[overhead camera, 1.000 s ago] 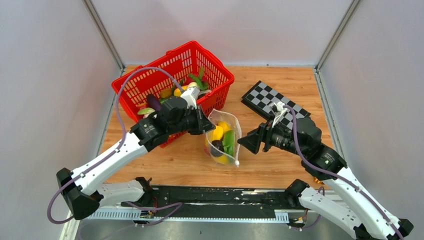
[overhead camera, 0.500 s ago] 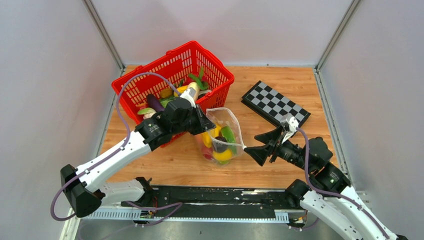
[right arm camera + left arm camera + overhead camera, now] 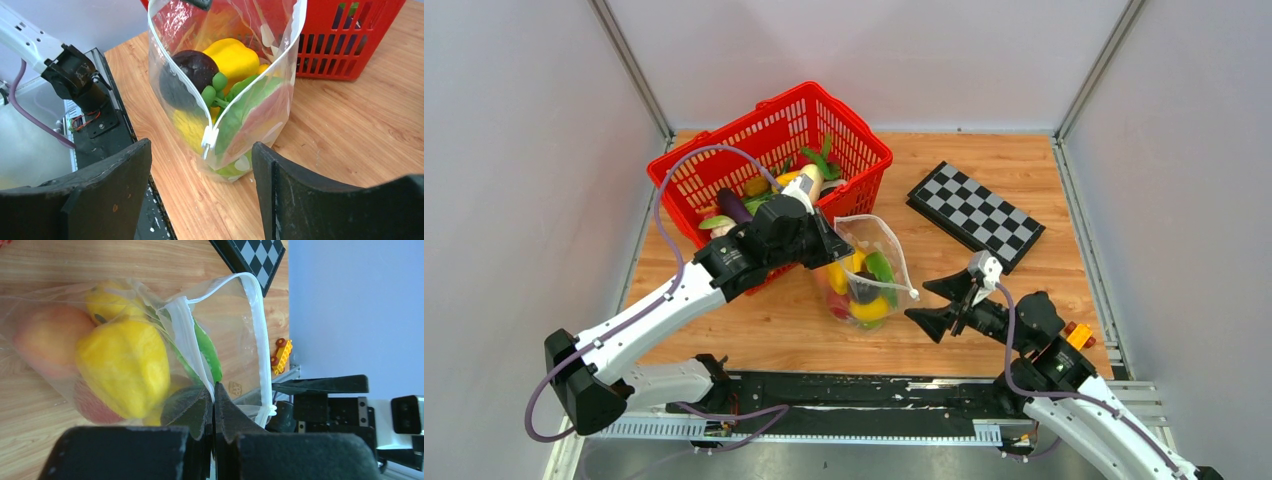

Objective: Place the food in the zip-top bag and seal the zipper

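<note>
The zip-top bag stands on the table, clear with white dots, its mouth open. It holds food: a yellow pepper, a dark round piece, green pieces and a red-pink fruit. My left gripper is shut on the zipper at the bag's far mouth edge and holds it up. My right gripper is open, just right of the bag and not touching it. The white slider hangs at the near end of the zipper, between my right fingers in the right wrist view.
A red basket with several more toy foods stands behind the left arm. A checkerboard lies at the back right. An orange toy block sits by the right arm, near the table's front edge.
My right arm has drawn back toward the near edge, away from the checkerboard. The bag's slider corner swung right and the bag shifted slightly. My left gripper kept its hold.
</note>
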`<state>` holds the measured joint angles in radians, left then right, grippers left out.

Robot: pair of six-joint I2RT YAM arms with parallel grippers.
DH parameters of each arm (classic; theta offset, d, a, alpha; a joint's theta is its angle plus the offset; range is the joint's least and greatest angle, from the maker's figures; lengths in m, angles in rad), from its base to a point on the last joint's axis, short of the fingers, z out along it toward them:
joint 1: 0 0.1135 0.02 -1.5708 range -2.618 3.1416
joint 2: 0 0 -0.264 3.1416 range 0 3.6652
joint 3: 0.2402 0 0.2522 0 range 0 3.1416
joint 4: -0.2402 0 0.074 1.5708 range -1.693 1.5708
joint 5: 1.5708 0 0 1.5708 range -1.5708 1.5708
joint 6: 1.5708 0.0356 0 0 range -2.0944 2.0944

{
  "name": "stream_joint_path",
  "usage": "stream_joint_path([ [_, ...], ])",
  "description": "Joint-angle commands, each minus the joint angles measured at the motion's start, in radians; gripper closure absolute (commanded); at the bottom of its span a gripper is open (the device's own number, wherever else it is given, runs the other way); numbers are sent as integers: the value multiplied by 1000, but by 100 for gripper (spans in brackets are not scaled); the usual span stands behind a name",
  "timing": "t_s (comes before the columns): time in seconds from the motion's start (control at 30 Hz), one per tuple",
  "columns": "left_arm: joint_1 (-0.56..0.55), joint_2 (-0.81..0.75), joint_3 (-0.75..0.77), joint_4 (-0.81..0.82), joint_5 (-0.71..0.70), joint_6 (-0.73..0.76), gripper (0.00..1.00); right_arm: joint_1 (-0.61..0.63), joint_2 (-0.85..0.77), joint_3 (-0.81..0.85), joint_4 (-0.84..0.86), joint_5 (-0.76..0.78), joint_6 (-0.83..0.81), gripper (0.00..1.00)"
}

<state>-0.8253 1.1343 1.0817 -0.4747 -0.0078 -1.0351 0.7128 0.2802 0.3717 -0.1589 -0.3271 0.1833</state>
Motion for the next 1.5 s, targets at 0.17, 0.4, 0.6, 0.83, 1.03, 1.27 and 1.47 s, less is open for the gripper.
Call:
stream_joint_path([
  [0.17,-5,-35,-4,68,-8,-17,100,45,-52,-162,281,41,-72,32],
  [0.4,-5,-41,-8,74,-15,-16,100,76,20,-246,509,97,-114,49],
  [0.6,-5,-41,-11,78,-12,-19,100,113,54,-295,617,144,-161,57],
  [0.83,-4,-41,-9,80,-13,-18,100,126,70,-317,607,142,-177,61],
  [1.03,-5,-41,-13,82,-8,-22,100,128,62,-330,622,155,-172,72],
  [1.27,-5,-46,-14,83,-9,-20,100,128,95,-323,614,144,-163,88],
  [1.47,-5,-49,-17,78,-9,-14,100,128,85,-302,596,175,-139,100],
])
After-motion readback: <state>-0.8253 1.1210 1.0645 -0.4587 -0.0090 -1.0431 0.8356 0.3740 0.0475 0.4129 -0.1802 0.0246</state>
